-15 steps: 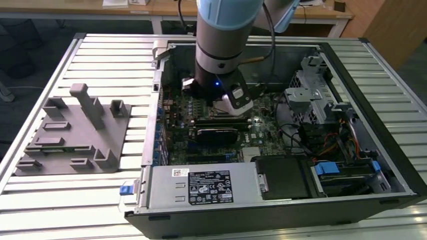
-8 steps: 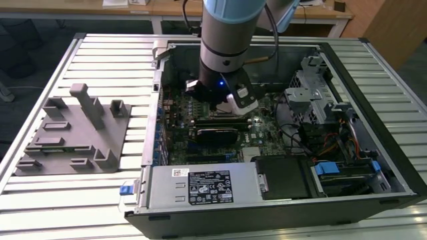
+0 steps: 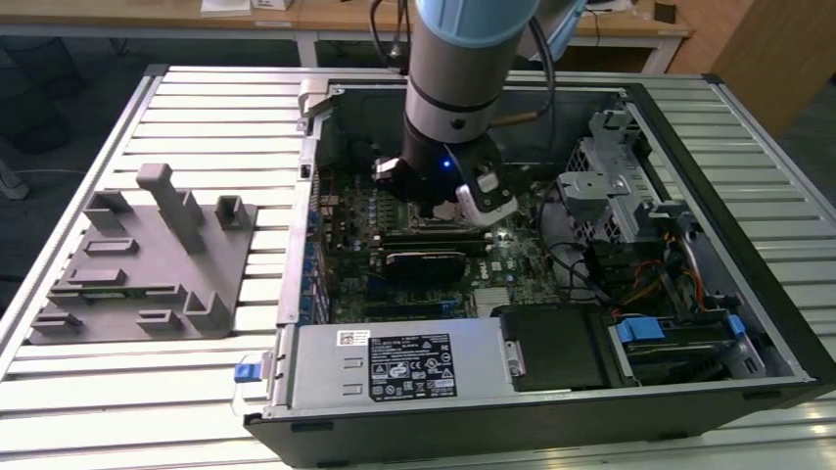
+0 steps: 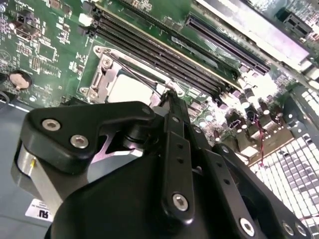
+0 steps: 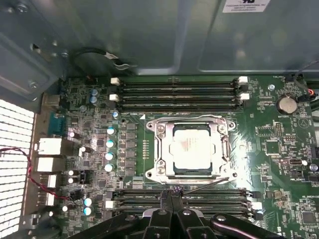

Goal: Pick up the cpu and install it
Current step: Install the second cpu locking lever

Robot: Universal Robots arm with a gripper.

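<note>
The cpu (image 5: pixel 192 149), a pale silvery square chip, lies flat inside the metal socket frame (image 5: pixel 160 149) on the green motherboard. In the second wrist view the cpu (image 4: pixel 127 90) shows just beyond the fingertips. My gripper (image 5: pixel 172 193) hangs over the edge of the socket nearest the memory slots, its black fingers pressed together with nothing between them. In the exterior view my gripper (image 3: pixel 453 217) reaches down into the open computer case (image 3: pixel 784 323) above the middle of the board. The thin socket lever (image 5: pixel 207 183) lies along the socket's side beside the fingertips.
A grey plastic tray (image 3: pixel 144 259) with upright posts lies on the slatted table at the exterior view's left. Memory slots (image 5: pixel 177 92) flank the socket. A power supply (image 3: pixel 392 367) and a drive cage (image 3: pixel 614 186) with cables crowd the case's edges.
</note>
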